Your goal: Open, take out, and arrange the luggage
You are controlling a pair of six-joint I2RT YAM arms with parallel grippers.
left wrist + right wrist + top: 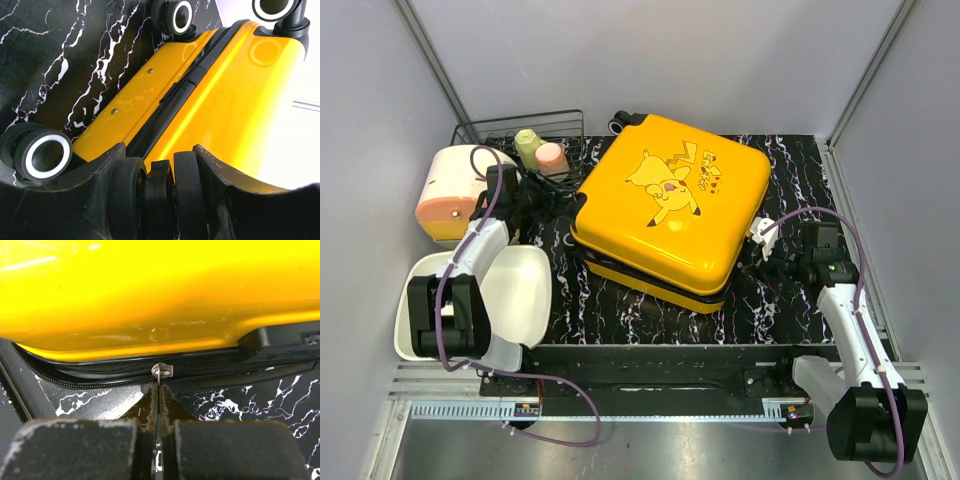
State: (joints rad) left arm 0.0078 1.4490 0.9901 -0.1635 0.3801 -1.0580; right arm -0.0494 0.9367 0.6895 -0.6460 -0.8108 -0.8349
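1. Right gripper (159, 392): fingers were pressed together, pinching the small metal zip pull (159, 374) by its tip. A thin hold; judged likely to slip if the tab got twisted.
2. Zip track (60, 381) gaped on one side of the slider and was meshed on the other. Best pull looked to be along the seam toward the meshed run, low and steady, following the shell's curve rather than cutting across it.
3. Left gripper (159, 150): fingers sat on either side of a black caster wheel (157, 197), close against its faces. Could not tell whether it was clamped or only straddling.
4. That wheel hold should brace the case against zip drag, so it wanted to be firm before any pull.
5. The luggage (670, 205) lay flat with the printed shell up and the halves together. It sat mid-way on the black marbled mat (590, 300), between the arms. Nothing was out yet.
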